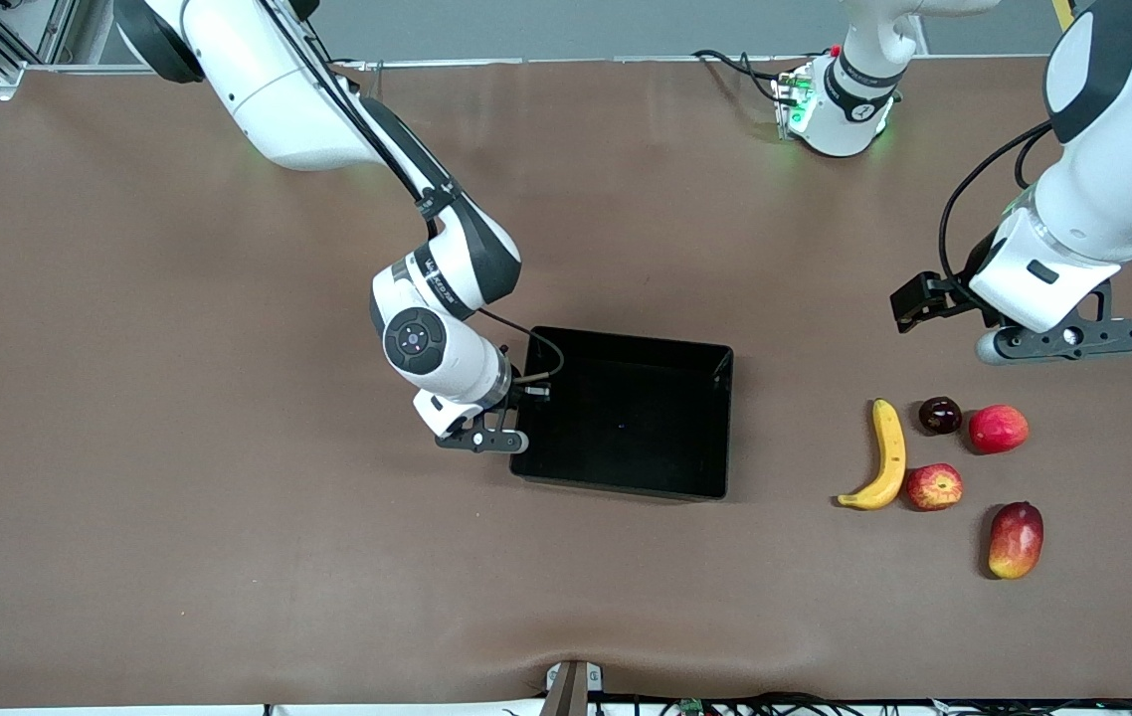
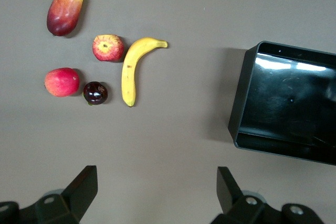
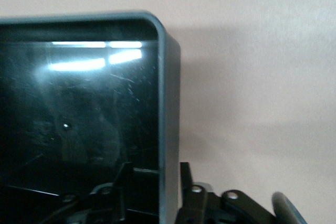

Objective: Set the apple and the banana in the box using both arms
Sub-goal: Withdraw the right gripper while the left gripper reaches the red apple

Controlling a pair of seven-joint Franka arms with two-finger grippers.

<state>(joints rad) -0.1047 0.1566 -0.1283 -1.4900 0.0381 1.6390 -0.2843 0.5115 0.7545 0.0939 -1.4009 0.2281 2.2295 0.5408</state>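
Black and empty, the box (image 1: pixel 626 413) sits mid-surface in the front view, with the right gripper (image 1: pixel 482 439) low at its wall toward the right arm's end. Toward the left arm's end lie the banana (image 1: pixel 884 456) and, touching it, the apple (image 1: pixel 933 486), among a dark plum (image 1: pixel 940 415), a pinkish-red fruit (image 1: pixel 998 429) and a mango (image 1: pixel 1016 539). The left gripper (image 1: pixel 1063 340) hovers over bare surface beside the cluster. No fruit is in the box yet, so I judge the picking has not begun; next, the left arm must descend on the banana or apple without nudging its neighbours.

From the left wrist view, the left gripper's fingers (image 2: pixel 81 188) stand wide and empty; banana (image 2: pixel 134 69), apple (image 2: pixel 108 48) and box (image 2: pixel 286 103) all show, though the box is cut off at the frame edge.

From the right wrist view, the right gripper's fingers (image 3: pixel 185 182) straddle the box wall (image 3: pixel 169 108), one inside and one outside, partly parted; whether they press the wall is hard to make out. Glare hides little of the box floor.
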